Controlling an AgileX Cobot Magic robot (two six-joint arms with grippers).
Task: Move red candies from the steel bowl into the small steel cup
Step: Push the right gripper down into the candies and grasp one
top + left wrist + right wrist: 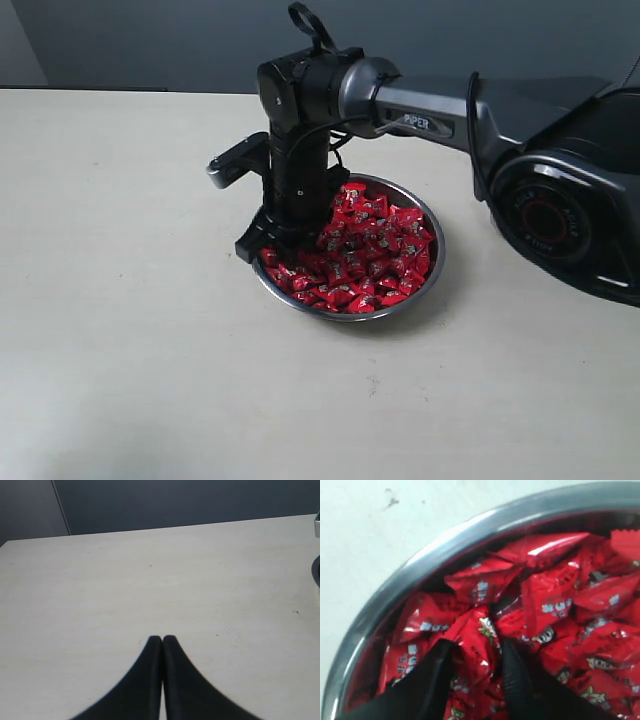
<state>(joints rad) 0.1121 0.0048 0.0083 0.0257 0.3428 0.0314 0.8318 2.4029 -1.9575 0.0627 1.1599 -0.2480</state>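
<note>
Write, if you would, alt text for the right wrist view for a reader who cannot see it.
The right gripper, its two black fingers apart, dips into a heap of red candies, one lying between the fingers. The candies fill the steel bowl, whose curved rim meets a pale table.

Tips going unseen
The black right tool (pixel 270 238) is hiding its tips among shiny red wrapped candies (pixel 370 250), covering the round steel bowl's (pixel 420 208) left rim.
</note>
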